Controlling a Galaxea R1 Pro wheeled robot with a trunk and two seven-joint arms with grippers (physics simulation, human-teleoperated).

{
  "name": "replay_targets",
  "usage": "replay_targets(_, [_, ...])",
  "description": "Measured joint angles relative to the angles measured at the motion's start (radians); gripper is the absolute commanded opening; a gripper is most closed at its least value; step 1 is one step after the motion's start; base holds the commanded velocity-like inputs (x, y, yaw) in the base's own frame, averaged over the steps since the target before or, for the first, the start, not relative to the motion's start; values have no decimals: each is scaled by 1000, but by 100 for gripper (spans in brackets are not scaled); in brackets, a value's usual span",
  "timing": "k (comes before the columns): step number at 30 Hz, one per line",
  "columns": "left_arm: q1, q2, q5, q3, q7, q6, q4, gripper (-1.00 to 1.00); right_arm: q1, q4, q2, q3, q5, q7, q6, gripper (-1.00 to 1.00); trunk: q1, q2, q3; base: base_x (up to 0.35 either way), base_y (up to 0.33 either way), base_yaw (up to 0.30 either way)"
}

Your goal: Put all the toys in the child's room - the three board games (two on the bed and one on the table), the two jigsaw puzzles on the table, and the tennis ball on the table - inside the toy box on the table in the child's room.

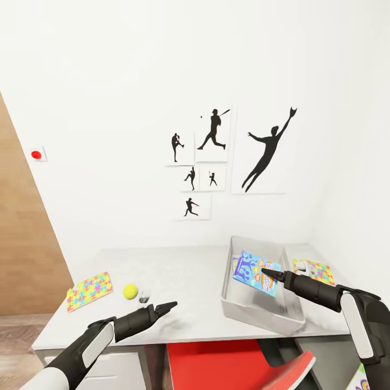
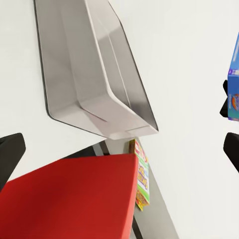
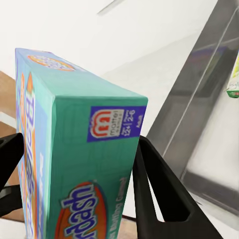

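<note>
You are at the table (image 1: 179, 271) with the toy box (image 1: 254, 309) toward its right side and already under your load. The box is a shallow grey bin, and another game box already lies in it. Your right gripper (image 1: 266, 271) has its two fingers clamped on the edges of the board game (image 1: 255, 272), which hangs tilted over the bin's opening, above the floor of it. To finish this step well, bring the game lower and flatter before you let go, so it lies along the bin's length and leaves room for the rest; I judge a drop from this tilt could leave it propped on a wall. One jigsaw puzzle (image 1: 90, 290) lies at the table's left end, another puzzle (image 1: 315, 270) just right of the bin. The tennis ball (image 1: 129, 291) sits near your left gripper (image 1: 167, 307), which hovers with nothing between its spread fingers.
</note>
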Motion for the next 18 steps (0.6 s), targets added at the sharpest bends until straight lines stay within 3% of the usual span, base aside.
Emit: replay_targets(18, [0, 0, -1, -1, 0, -1, 1, 100, 0, 0, 0, 0, 0, 0, 0, -100, 0, 0, 0, 140, -73, 3])
